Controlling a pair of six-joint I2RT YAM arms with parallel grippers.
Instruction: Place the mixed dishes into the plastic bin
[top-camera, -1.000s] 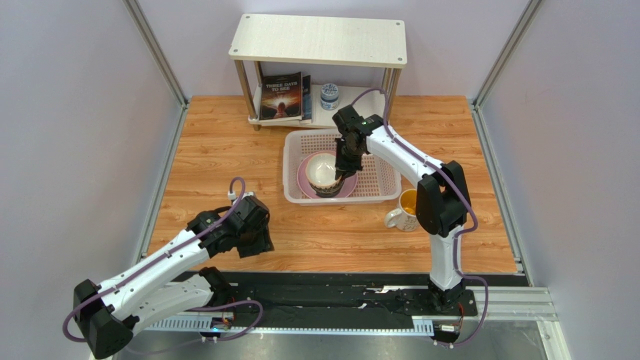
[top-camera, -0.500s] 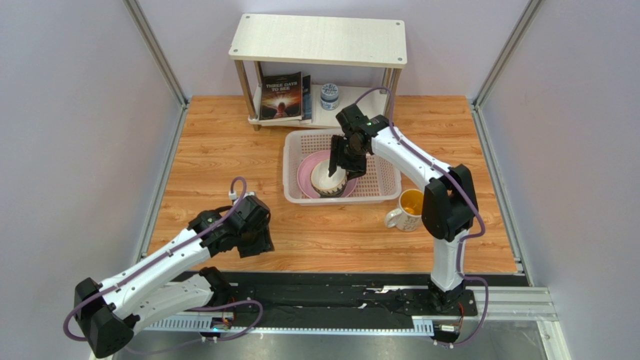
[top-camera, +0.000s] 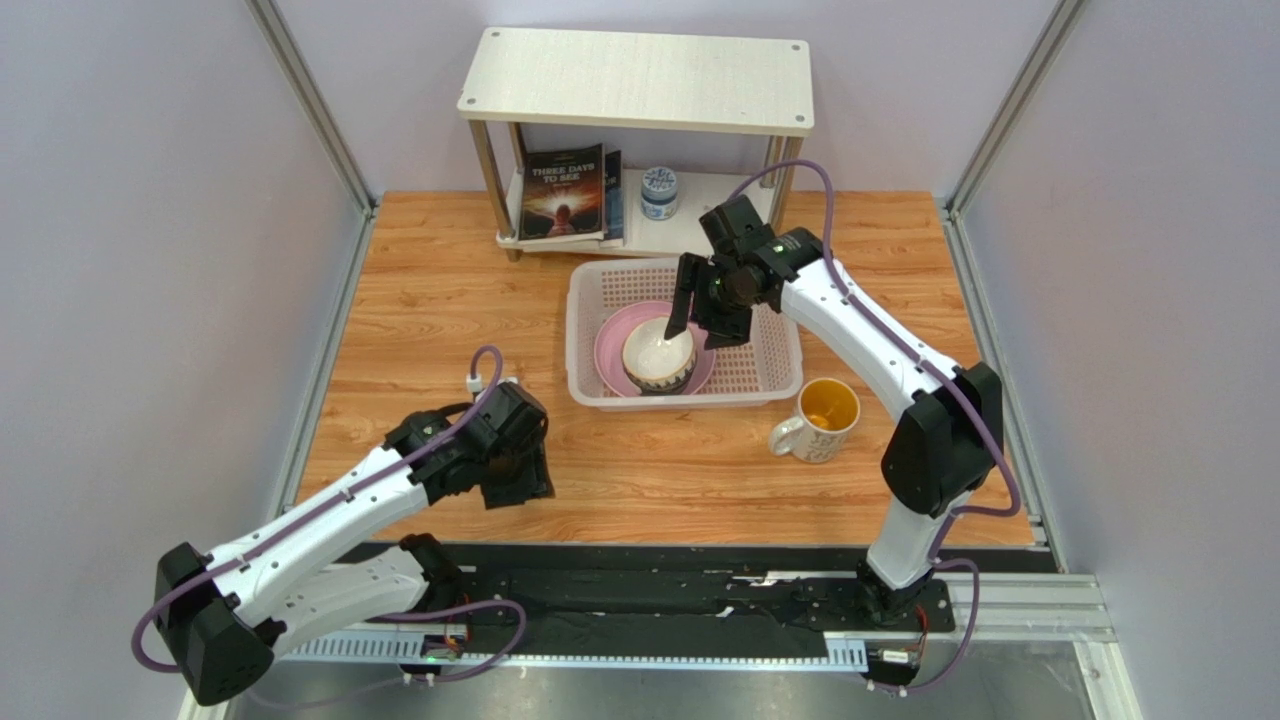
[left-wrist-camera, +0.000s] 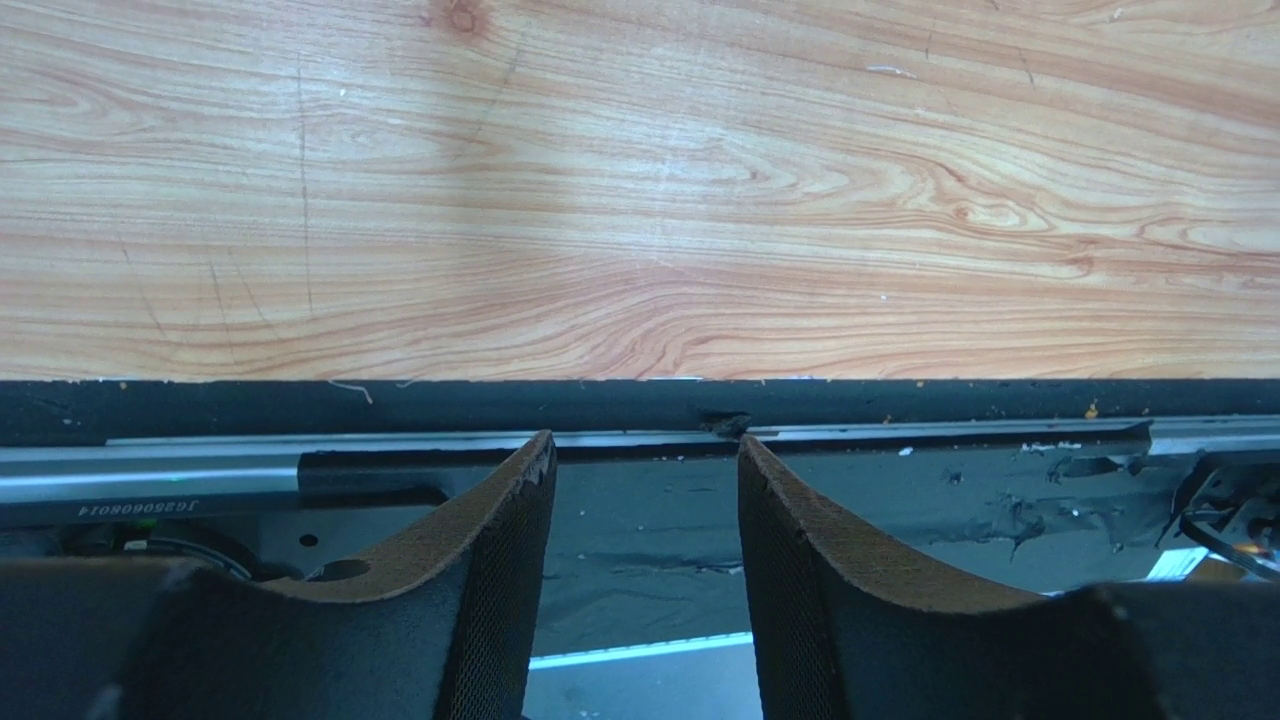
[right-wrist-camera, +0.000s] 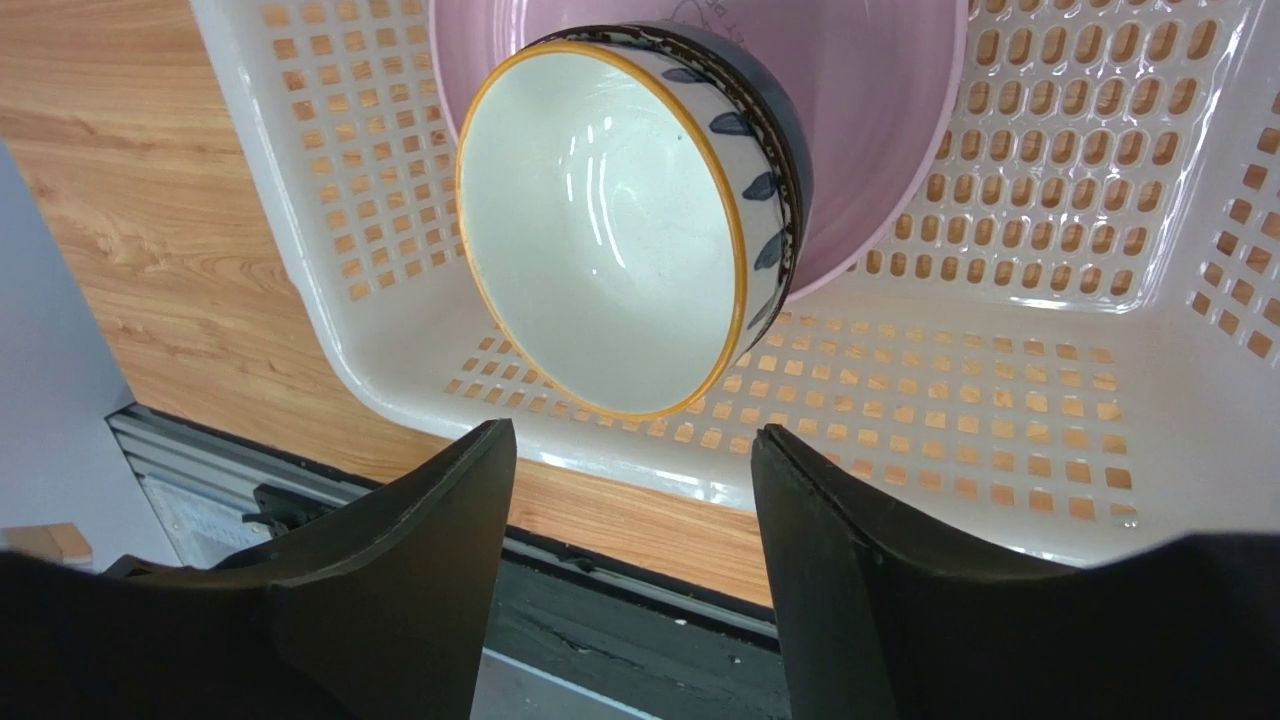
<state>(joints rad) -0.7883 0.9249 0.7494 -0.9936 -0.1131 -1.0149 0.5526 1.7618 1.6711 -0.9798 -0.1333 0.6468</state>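
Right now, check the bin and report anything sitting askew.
The orange-rimmed bowl seems to sit tilted in the dark-patterned bowl beneath it, not level on the pink plate inside the plastic bin. The wrist camera's angle may exaggerate the lean. Nothing looks spilled or broken.

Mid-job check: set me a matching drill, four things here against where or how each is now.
1. round pink plate
2. white mug with yellow inside
3. small blue-white jar
4. right tool

A. open, empty
B. in the pale perforated plastic bin, under stacked bowls
C. on the wooden table beside the bin
D. lower tier of the white two-tier shelf

Pairs: 1-B, 2-C, 3-D, 4-A
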